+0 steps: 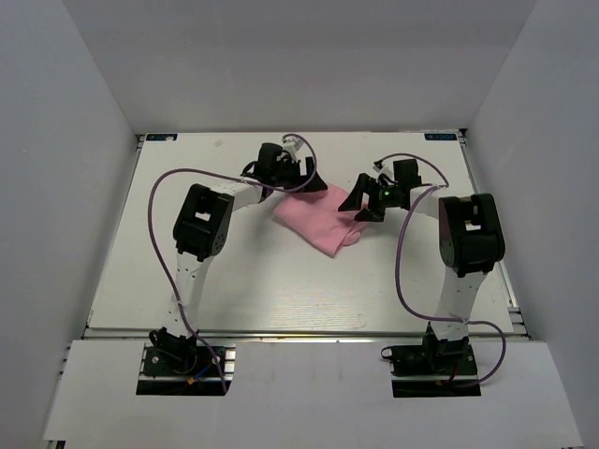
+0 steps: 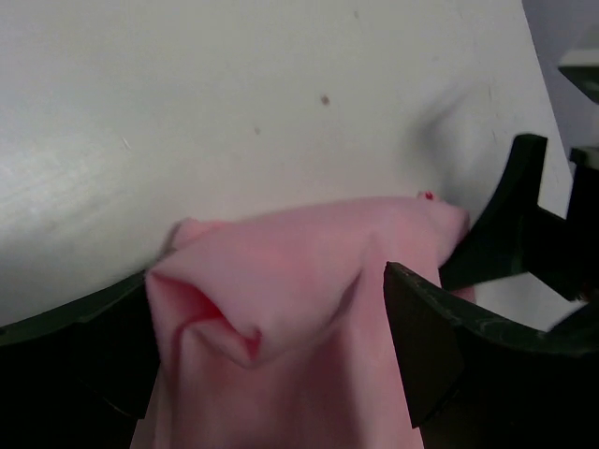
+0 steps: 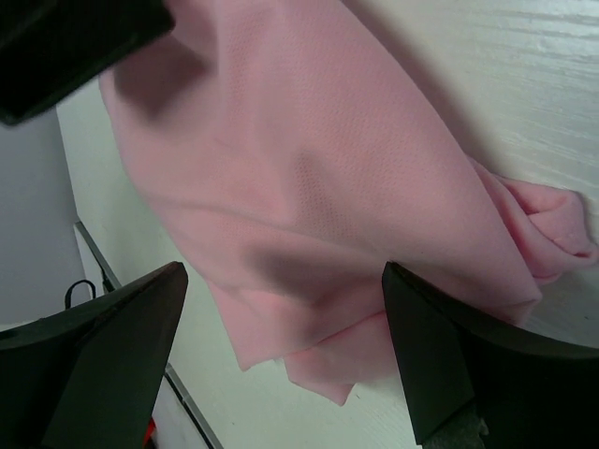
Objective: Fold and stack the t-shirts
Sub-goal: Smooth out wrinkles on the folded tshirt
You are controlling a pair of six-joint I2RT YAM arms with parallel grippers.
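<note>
The pink t-shirt [image 1: 316, 222] lies folded into a small bundle at the middle of the white table [image 1: 281, 281]. My left gripper [image 1: 307, 180] is at its far left corner, open. In the left wrist view the bunched cloth [image 2: 299, 281] lies between the wide-spread fingers [image 2: 426, 346] of that gripper [image 2: 271, 351]. My right gripper [image 1: 363, 204] hovers at the bundle's far right edge, also open. In the right wrist view layered cloth edges [image 3: 328, 178] lie below that gripper [image 3: 281, 346], whose dark fingers [image 3: 117, 341] stand apart on either side.
White walls [image 1: 65, 187] enclose the table on three sides. Purple cables [image 1: 168, 187] loop from both arms. The right gripper's finger [image 2: 513, 224] shows close by in the left wrist view. A metal rail [image 1: 299, 332] runs along the near edge.
</note>
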